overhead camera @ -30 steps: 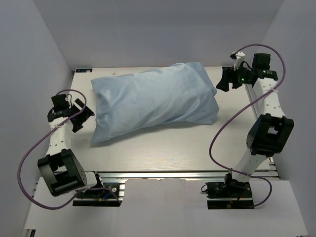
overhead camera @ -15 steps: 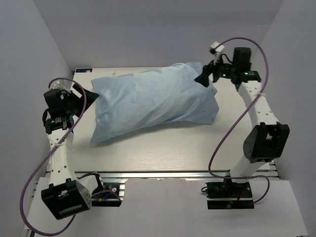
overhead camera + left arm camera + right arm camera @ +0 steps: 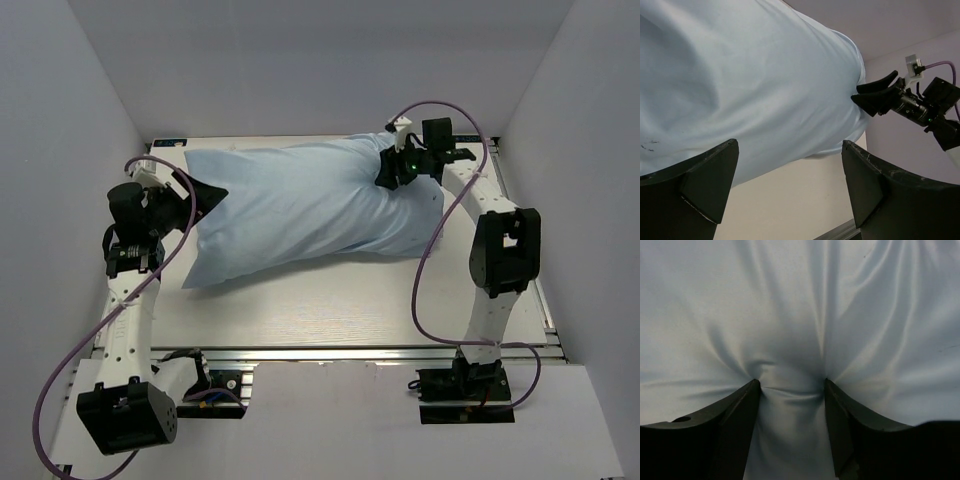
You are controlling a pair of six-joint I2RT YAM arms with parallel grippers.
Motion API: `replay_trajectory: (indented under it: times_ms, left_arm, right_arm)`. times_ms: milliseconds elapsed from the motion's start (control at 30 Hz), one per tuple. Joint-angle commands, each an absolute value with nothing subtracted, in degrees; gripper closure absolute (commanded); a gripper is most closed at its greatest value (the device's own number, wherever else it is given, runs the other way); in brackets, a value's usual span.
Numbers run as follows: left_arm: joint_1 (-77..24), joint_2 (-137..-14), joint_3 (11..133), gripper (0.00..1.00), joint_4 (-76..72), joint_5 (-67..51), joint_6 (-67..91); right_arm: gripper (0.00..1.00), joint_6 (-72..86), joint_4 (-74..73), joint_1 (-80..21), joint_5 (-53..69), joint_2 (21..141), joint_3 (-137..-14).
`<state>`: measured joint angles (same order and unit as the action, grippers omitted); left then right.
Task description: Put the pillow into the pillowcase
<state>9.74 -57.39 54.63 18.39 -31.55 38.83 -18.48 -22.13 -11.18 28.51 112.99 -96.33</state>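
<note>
One pillowcase (image 3: 310,210) lies on the table (image 3: 330,300). It is pale blue, swollen full and lightly creased. It stretches along the far edge from near the far-left corner towards the far-right one, and its near-left corner sags towards the middle of the table. The pillow itself does not show; no cream cloth appears at any seam or end in these views, only blue fabric.

Two arms reach in, one at each end of the case. The left gripper (image 3: 212,198) sits at the left end with its jaws spread wide. In its wrist view the two dark fingers (image 3: 710,185) stand far apart, the blue bulk lies beyond them, and nothing is between them.

The right gripper (image 3: 385,172) presses into the top of the right end, near the far edge. Its wrist view shows the two fingers (image 3: 735,410) closed on a pinched ridge of blue cloth, with creases fanning out from the pinch.
</note>
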Motion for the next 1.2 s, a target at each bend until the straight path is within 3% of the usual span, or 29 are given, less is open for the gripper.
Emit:
replay_trajectory:
  times_ms: [0, 167, 233, 300, 533, 733, 1167]
  left_arm:
    - [9.58, -55.28, 53.79, 0.07, 17.23, -32.52, 38.94]
    - [9.32, -55.37, 54.93, 0.07, 18.62, -34.01, 38.41]
    - [9.05, -54.67, 55.81, 0.06, 19.25, -34.19, 38.14]
    - [8.97, -53.62, 56.51, 0.07, 19.86, -34.02, 38.58]
    - [8.26, -47.82, 58.27, 0.07, 21.09, -34.10, 40.61]
    - [8.35, -44.04, 58.89, 0.02, 23.38, -36.56, 40.25]
    - [8.26, -37.53, 55.99, 0.02, 22.24, -39.11, 39.55]
  right_arm:
    - [0.42, -22.94, -32.88, -9.94, 25.22, 111.99, -87.74]
    - [0.34, -23.03, -25.67, -9.84, 27.24, 100.47, -78.31]
    - [0.26, -23.46, -27.85, -9.76, 28.29, 97.04, -81.11]
    - [0.11, -24.52, -28.48, -9.76, 29.27, 93.98, -84.35]
    - [0.11, -14.70, -25.23, -9.14, 27.25, 89.21, -90.87]
    - [0.11, -4.66, -32.16, -8.97, 28.74, 90.44, -96.06]
    - [0.11, -1.94, -28.93, -7.82, 21.71, 77.27, -85.88]
